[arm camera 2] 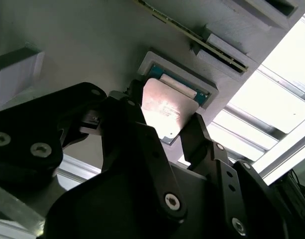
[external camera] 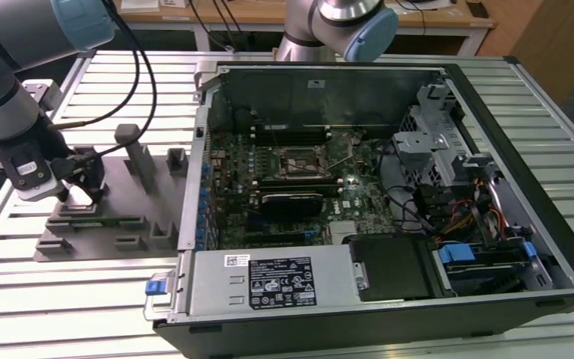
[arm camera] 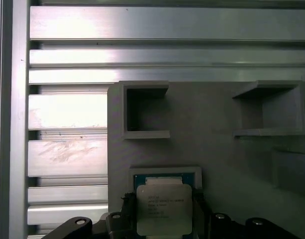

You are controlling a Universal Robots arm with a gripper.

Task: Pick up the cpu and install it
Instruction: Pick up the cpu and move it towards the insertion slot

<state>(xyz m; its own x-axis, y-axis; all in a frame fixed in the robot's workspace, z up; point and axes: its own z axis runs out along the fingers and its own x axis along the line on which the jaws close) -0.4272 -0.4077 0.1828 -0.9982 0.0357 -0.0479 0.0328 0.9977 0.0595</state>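
Claw state: claw [arm camera 2: 164, 112] open around the cpu [arm camera 2: 167, 105], one black finger [arm camera 2: 135, 99] beside one edge and another beside the opposite edge; judged an open straddle, not a closed hold on the chip
Cpu position: between the fingertips in both wrist views, metal top facing the cameras, directly over its blue-rimmed pocket [arm camera: 142, 177] in the grey fixture tray [arm camera: 217, 149]; looks a little proud of the pocket, though fully seated or not is hard to tell
Cpu axis: close to square, no marked long side; open fingers straddle two opposite edges
Direction from claw: none to close, chip centred between the open fingers
Tray contents: two box-shaped recesses [arm camera: 145, 112] beside the pocket, nothing seen inside
Tray place: on the table [external camera: 68, 314], at the exterior view's left, just beside the open computer case [external camera: 526, 112]
Case contents: motherboard [external camera: 297, 217] with its socket [external camera: 302, 161], well apart from the claw, toward the exterior view's right
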